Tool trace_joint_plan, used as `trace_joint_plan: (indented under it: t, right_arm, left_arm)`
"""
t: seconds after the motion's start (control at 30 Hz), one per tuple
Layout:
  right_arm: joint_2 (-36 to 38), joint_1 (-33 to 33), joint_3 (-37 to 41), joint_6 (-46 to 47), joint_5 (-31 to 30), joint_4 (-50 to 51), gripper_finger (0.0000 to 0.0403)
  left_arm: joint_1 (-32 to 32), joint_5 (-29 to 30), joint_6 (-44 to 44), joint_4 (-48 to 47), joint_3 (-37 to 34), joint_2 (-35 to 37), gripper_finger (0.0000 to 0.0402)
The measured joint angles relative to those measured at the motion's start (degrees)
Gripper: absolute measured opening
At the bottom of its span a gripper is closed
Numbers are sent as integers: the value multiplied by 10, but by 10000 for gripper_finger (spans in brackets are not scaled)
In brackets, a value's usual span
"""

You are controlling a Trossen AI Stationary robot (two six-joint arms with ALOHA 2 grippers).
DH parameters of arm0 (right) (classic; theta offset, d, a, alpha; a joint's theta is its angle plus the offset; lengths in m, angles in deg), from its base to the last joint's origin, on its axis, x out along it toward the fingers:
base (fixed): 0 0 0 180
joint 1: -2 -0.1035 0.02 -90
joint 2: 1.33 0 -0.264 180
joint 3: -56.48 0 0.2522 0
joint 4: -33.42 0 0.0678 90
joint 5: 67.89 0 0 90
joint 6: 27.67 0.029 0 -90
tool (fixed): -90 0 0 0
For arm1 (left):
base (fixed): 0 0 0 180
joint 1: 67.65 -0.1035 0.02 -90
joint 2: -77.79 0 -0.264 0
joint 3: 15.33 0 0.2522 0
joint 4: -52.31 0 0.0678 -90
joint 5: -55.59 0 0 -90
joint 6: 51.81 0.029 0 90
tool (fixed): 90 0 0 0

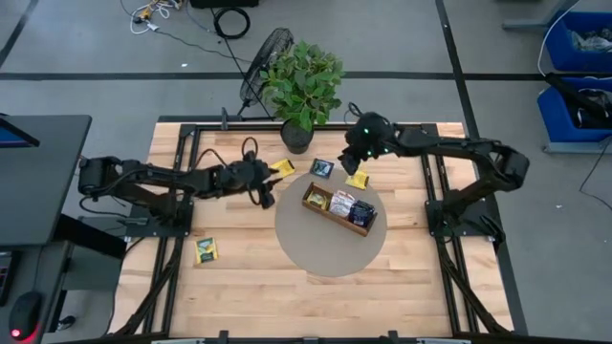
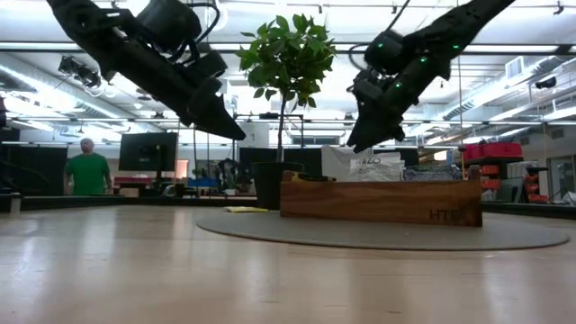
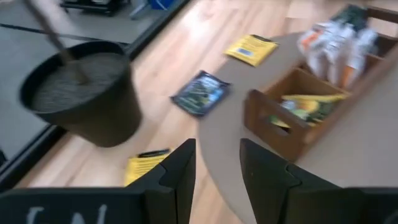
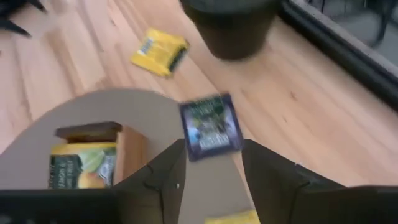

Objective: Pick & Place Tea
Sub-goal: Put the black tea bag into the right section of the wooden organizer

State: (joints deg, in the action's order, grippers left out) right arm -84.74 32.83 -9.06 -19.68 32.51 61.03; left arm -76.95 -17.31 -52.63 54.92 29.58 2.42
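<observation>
Several small tea packets lie flat on the table: a yellow one [image 1: 280, 167] beside the plant pot, a dark blue one [image 1: 321, 168], another yellow one [image 1: 358, 179] on the mat's far edge, and a green-yellow one [image 1: 206, 250] at the near left. More packets stand in the long wooden box [image 1: 339, 207] on the round grey mat [image 1: 325, 253]. My left gripper [image 3: 217, 168] hovers open left of the box, empty. My right gripper [image 4: 211, 171] hovers open near the dark blue packet [image 4: 210, 126], clear of it.
A potted green plant [image 1: 301, 81] stands at the table's far edge, its dark pot [image 3: 87, 93] close to both grippers. In the low view both arms hang well above the tabletop. A person in green [image 2: 88, 171] stands far off in the room.
</observation>
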Motion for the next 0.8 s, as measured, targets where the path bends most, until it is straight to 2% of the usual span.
trace_joint_plan:
  t: [0.13,0.3,0.5,0.8]
  right_arm:
    - [-54,20,-68,-2,15,85,165]
    - [-129,18,-140,-72,29,132,165]
    - [-198,-3,-213,-106,-18,159,165]
    - [-277,-12,-276,-102,-20,208,165]
  left_arm:
    - [-25,0,12,13,0,0,131]
    - [-38,-4,21,25,0,0,131]
    - [-36,-4,22,35,0,0,131]
    - [-36,-24,30,35,0,0,131]
